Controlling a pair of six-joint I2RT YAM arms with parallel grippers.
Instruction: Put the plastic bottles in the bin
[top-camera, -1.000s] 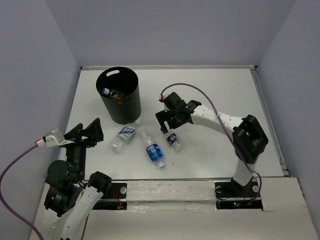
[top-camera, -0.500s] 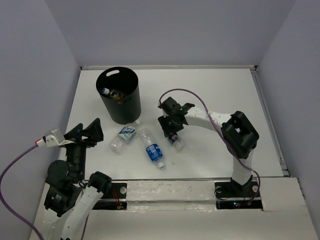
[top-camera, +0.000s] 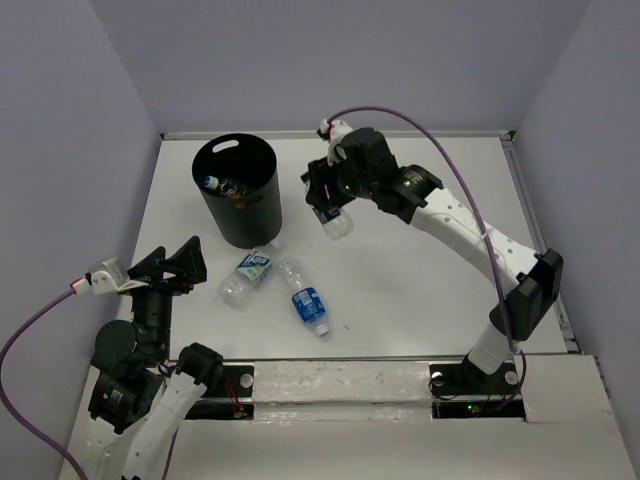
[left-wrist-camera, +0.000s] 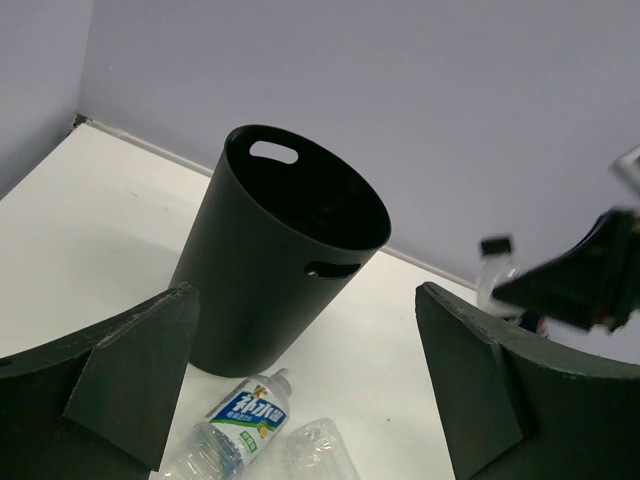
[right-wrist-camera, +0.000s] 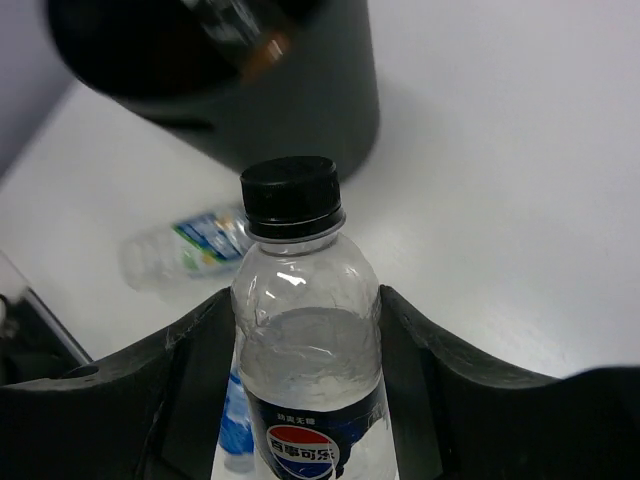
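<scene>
My right gripper (top-camera: 327, 203) hangs above the table just right of the bin (top-camera: 238, 190), shut on a clear Pepsi bottle (right-wrist-camera: 300, 260) with a black cap; the right wrist view shows both pads pressed on the bottle's sides. The tall black bin holds bottles (top-camera: 224, 185). On the table below the bin lie a bottle with a blue-green label (top-camera: 250, 270) and a clear bottle with a blue label (top-camera: 305, 298). High at the near left, my left gripper (top-camera: 172, 262) is open and empty, facing the bin (left-wrist-camera: 280, 260).
Lavender walls close in the white table at the back and on both sides. A raised rim (top-camera: 530, 215) runs along the table's right edge. The right arm's purple cable (top-camera: 440, 160) arcs above its forearm.
My right gripper has closed on the Pepsi bottle, lifted it off the table and carried it up and back toward the bin. The left arm has not moved.
</scene>
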